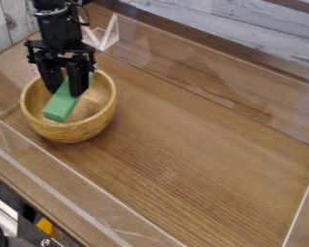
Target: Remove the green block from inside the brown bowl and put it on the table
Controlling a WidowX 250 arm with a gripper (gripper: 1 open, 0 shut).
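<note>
Green block (62, 104) looks light and hard, and it rests tilted in the brown bowl (70, 125), at ten o'clock on the table (196, 145). My pincer (65, 87) is clamped on its top end, so I think it could slip or swing.

Tabletop (196, 135): brown wood-grain surface, glossy, running diagonally from upper left to lower right; light is reflecting off it in pale streaks toward the far side; clear plastic walls (235, 58) are standing along its edges, one along the far side, one along the near side, one at the right end. Brown bowl (70, 108) is sitting directly on the tabletop near the left end, upright, thick rim, paler inside; it is resting well apart from the far wall and the right end; the rest of the surface is showing only bare wood grain.
</note>
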